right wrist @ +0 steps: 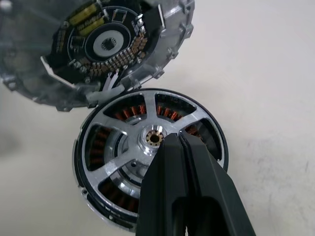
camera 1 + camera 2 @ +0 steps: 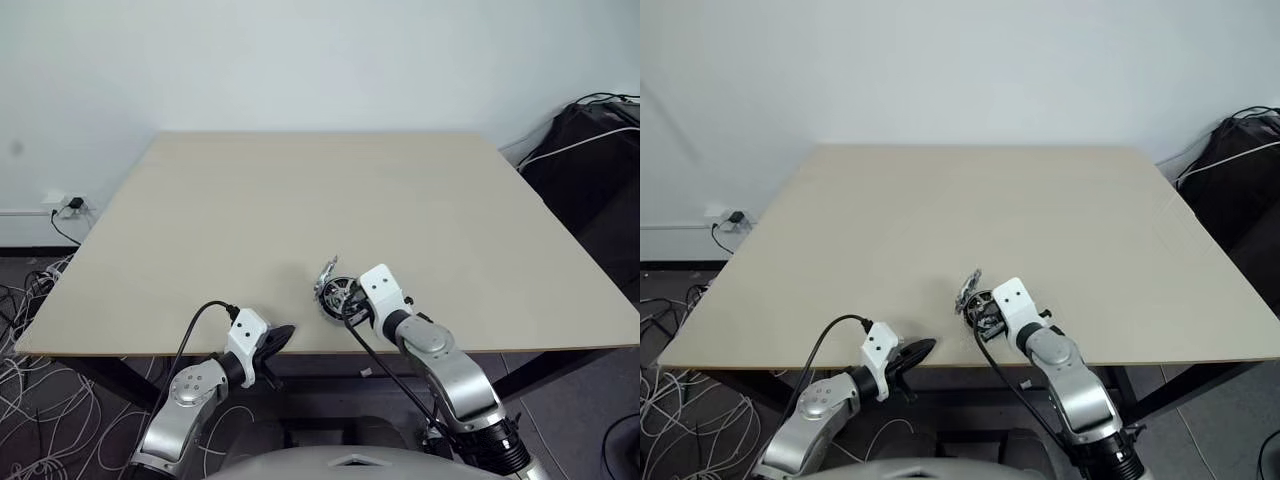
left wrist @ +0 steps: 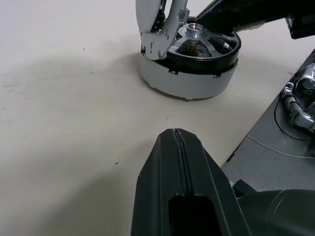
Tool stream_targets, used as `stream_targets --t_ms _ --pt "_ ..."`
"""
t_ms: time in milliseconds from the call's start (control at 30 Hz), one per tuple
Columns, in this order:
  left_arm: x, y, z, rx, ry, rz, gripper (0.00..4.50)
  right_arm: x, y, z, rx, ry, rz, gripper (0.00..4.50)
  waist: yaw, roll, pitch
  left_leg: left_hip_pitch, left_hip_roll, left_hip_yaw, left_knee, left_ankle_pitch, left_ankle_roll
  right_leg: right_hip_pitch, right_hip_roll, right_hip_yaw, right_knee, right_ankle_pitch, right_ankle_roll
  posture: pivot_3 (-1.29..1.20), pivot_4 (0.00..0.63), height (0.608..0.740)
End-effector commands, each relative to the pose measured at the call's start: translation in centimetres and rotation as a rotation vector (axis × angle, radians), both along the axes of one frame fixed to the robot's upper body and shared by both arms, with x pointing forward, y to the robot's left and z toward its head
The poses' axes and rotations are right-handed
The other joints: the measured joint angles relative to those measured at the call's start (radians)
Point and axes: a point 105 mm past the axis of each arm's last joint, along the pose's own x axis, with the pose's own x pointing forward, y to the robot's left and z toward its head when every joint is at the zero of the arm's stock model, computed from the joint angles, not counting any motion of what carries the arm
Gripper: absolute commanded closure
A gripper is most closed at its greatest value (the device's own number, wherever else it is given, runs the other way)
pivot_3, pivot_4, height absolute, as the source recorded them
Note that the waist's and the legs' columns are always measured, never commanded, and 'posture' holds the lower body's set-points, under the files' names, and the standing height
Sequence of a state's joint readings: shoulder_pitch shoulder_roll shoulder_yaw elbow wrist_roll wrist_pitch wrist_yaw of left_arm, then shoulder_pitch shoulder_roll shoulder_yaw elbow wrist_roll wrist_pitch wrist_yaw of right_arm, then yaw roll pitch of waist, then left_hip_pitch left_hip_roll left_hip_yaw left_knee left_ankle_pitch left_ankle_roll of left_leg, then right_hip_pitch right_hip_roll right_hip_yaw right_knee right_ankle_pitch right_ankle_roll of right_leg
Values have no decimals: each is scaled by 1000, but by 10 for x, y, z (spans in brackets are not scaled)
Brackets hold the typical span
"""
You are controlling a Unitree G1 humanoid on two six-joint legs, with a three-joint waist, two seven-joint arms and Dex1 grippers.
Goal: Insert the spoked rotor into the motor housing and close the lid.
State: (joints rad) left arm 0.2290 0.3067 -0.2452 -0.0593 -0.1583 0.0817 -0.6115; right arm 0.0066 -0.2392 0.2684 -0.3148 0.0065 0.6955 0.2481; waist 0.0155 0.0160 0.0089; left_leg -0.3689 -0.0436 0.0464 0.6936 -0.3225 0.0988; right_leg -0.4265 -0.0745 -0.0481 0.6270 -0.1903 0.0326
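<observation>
The spoked rotor (image 1: 150, 162) sits seated in the motor housing (image 3: 184, 81), directly under the closed right claw (image 1: 178, 140), tips by its hub. The lid (image 1: 98, 49) stands tilted open just beyond, seemingly hinged. Rigid, slick metal: push its rim. The left claw (image 3: 176, 135), closed and empty, hovers over the bench (image 2: 300, 200) nearby.

My two head eyes look forward and down over the table (image 2: 300, 200), taking in my arms and the wall behind. My left wrist camera sits low, near the tabletop, sighting along my left gripper (image 3: 176, 142) toward the motor housing (image 3: 189, 73). My right wrist camera looks steeply down, very close, onto the spoked rotor (image 1: 123, 147) and the lid (image 1: 98, 44). All views share this assembly.
</observation>
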Motion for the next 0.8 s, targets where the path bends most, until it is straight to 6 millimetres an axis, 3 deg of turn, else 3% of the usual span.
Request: stream_targets --t_ms 33,267,600,800 --pt "5 -3 15 -17 -60 -13 4500 12 -7 27 28 -121 -45 4450 1 0 0 0 0 0 0 0 0 0 0 0 0 0 0 0 0 740" --pt "5 -3 14 -16 -60 -17 4500 15 -4 30 51 -135 -50 4450 3 1 1 0 0 0 -1 0 0 0 0 0 0 0 0 0 0 740" --pt "5 -2 15 -15 -60 -11 4500 -10 16 -7 24 63 91 4450 3 1 0 0 0 0 -1 0 1 0 0 0 -1 0 -1 0 0 740" --pt "5 -2 14 -15 -58 -14 4500 4 10 16 93 -44 15 4450 3 0 0 0 0 0 -1 0 0 0 0 0 -1 0 -1 0 0 740"
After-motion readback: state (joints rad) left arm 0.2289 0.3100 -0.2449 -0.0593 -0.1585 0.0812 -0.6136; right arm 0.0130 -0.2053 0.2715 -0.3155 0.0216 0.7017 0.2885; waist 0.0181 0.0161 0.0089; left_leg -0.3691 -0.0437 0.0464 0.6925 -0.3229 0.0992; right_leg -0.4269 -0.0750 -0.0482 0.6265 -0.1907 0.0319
